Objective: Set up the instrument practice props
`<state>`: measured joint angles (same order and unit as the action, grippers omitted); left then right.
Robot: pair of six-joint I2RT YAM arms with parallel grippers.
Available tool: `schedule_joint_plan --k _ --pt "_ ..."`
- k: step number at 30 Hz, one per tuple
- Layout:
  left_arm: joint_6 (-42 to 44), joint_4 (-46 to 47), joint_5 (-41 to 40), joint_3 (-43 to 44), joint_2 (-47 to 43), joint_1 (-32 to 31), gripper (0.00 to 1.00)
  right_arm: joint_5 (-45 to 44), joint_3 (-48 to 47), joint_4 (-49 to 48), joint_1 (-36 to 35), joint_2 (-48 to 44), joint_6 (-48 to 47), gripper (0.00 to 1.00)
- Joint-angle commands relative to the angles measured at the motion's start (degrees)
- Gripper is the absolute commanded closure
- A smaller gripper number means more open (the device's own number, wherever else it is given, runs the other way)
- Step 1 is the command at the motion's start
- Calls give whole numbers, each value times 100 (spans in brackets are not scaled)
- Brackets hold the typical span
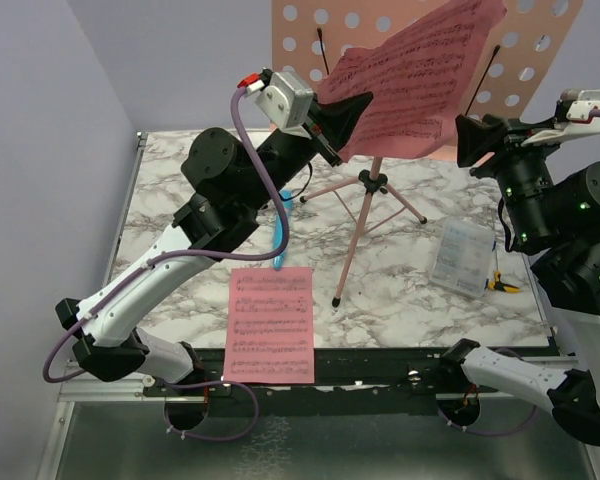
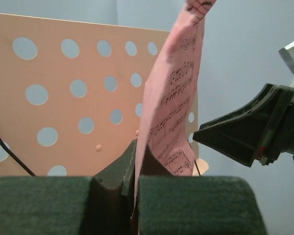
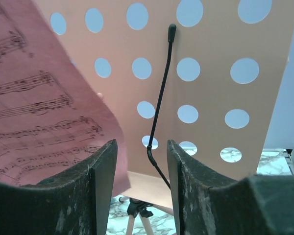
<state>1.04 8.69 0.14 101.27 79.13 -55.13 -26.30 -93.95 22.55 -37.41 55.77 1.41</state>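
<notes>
The salmon-pink music stand (image 1: 540, 50) rises at the back of the table on thin tripod legs (image 1: 352, 240). My left gripper (image 1: 352, 112) is shut on the lower left edge of a pink sheet-music page (image 1: 410, 80), held tilted in front of the stand's punched desk (image 2: 63, 112). In the left wrist view the page (image 2: 174, 112) runs up from between the closed jaws of the left gripper (image 2: 139, 156). My right gripper (image 1: 464, 138) hovers open just right of the page, nothing between its fingers; in its wrist view the right gripper (image 3: 142, 147) faces the desk's black wire arm (image 3: 159, 112). A second page (image 1: 270, 322) lies flat near the front edge, and the light-blue stick (image 1: 280, 235) lies behind it.
A clear plastic box (image 1: 462, 255) lies on the marble table (image 1: 400, 300) at the right, with a small yellow item (image 1: 502, 285) beside it. A purple cable (image 1: 265, 180) loops from the left wrist. A lilac wall closes the left side.
</notes>
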Motion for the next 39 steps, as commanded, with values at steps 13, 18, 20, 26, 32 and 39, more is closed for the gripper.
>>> schedule_joint_plan --k 13,18,20,26,32,39 --pt "511 -280 -529 1018 627 136 100 -435 -547 -21 -21 554 -349 62" --pt "468 -321 -389 1135 705 182 100 -465 -586 -107 -21 729 -402 63" --pt "443 -329 -356 1173 730 197 100 -488 -597 -123 -21 774 -409 68" --pt "401 -326 -269 1221 776 234 100 -443 -496 -175 -21 718 -360 85" --pt "362 -318 -176 1274 851 255 100 -219 -123 -421 -21 375 -379 99" --pt "262 -262 -64 1294 940 303 100 35 393 -817 -21 -44 -532 99"
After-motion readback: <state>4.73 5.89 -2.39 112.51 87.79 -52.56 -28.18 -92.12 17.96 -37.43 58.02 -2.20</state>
